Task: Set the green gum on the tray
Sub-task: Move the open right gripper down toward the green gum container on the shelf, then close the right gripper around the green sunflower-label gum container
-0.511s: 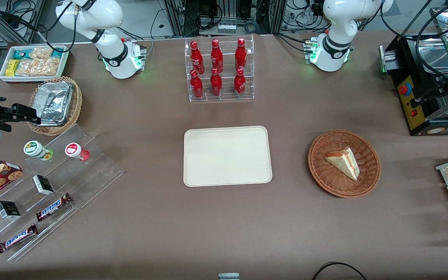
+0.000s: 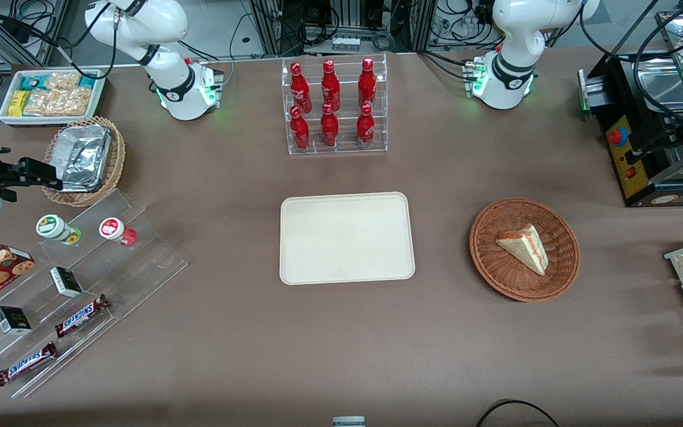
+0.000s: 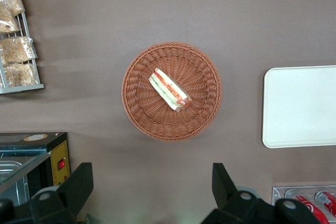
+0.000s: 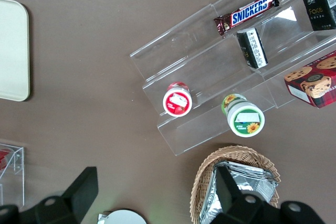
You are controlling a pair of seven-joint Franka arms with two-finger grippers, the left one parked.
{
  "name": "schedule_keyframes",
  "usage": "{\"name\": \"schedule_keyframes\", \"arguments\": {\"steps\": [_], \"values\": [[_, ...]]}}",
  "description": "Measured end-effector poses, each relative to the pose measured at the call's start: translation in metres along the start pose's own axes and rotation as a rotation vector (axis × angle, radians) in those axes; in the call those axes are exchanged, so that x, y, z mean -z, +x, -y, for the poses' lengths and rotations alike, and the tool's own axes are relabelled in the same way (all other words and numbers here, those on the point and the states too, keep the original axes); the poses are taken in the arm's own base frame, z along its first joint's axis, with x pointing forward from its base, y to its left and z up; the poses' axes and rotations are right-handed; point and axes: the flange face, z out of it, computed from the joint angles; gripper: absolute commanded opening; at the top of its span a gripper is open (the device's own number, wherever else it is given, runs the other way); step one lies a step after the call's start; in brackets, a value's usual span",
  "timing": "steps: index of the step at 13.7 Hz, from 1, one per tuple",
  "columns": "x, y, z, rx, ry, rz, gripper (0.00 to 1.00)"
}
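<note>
1. Brown cloth covers the whole table, and the tray (image 2: 347,238) lies flat at its middle with nothing on it.
2. Well apart from the tray, toward the working arm's end of the table, a clear stepped stand (image 2: 140,252) is seen. The green gum (image 2: 51,226) stands upright on its topmost step, beside a red-lidded canister (image 2: 112,228).
3. The gripper (image 2: 45,173) is held above the table beside a wicker basket (image 2: 117,155) of foil trays. It is farther from the front camera than the green gum and touches nothing.
4. In the right wrist view the two fingers (image 4: 81,190) are shown spread wide with nothing between them. The green gum (image 4: 245,121) and the red-lidded canister (image 4: 177,102) are both seen from above.
5. Against the front view of half a second ago, no shift can be made out. The gripper sits at the same spot, the green gum is on the same step, and the tray is just as bare.
6. From this it is judged that the task has barely begun: the reach toward the gum is not yet under way and no grasp has been made.
7. The next move is judged to call for the gripper to be brought over the white-and-green lid and lowered around it.
8. Care is judged to be needed there, since the red-lidded canister is close enough to be knocked or picked by mistake
</note>
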Motion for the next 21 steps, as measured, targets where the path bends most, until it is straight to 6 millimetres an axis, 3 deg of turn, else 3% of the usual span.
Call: {"name": "schedule_keyframes", "arguments": {"steps": [6,11,15,19,21], "values": [[-0.042,0.009,-0.015,0.096,0.003,0.014,1.00],[-0.070,-0.001,-0.056,0.346,-0.042,0.012,1.00],[-0.078,0.000,-0.065,0.506,-0.088,0.009,1.00],[-0.106,-0.014,-0.101,0.585,-0.104,-0.015,1.00],[-0.119,-0.017,-0.106,0.591,-0.108,-0.021,1.00]]}}
